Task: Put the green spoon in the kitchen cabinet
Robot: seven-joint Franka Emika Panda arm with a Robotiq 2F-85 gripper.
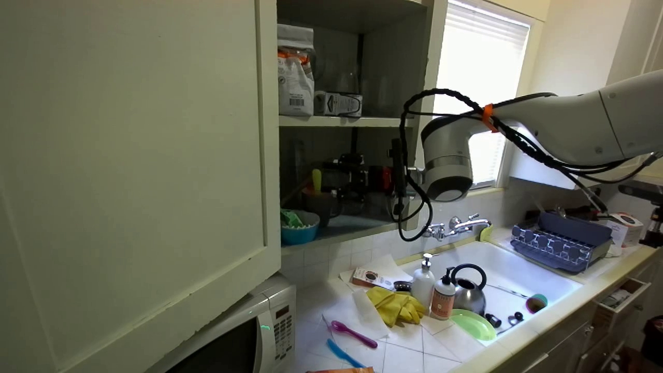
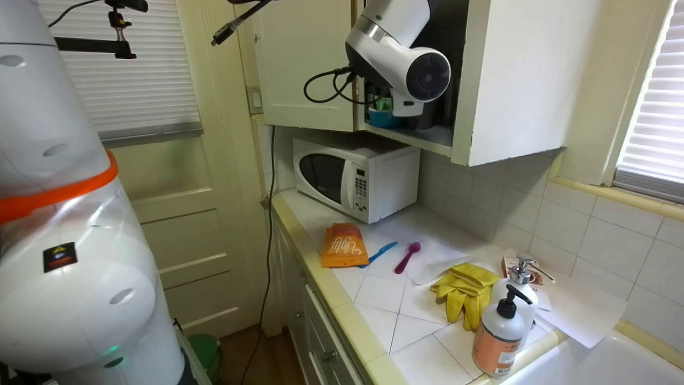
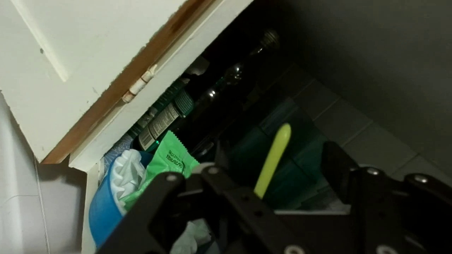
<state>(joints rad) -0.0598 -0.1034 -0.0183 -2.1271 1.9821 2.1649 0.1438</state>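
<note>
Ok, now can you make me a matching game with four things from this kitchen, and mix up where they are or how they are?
Things
1. green spoon
2. kettle
3. yellow gloves
4. cabinet door

Places or states
A. on the counter, beside the soap bottles
B. standing open
C. inside the kitchen cabinet
D. in the sink

Right pairs: 1-C, 2-D, 3-A, 4-B
</note>
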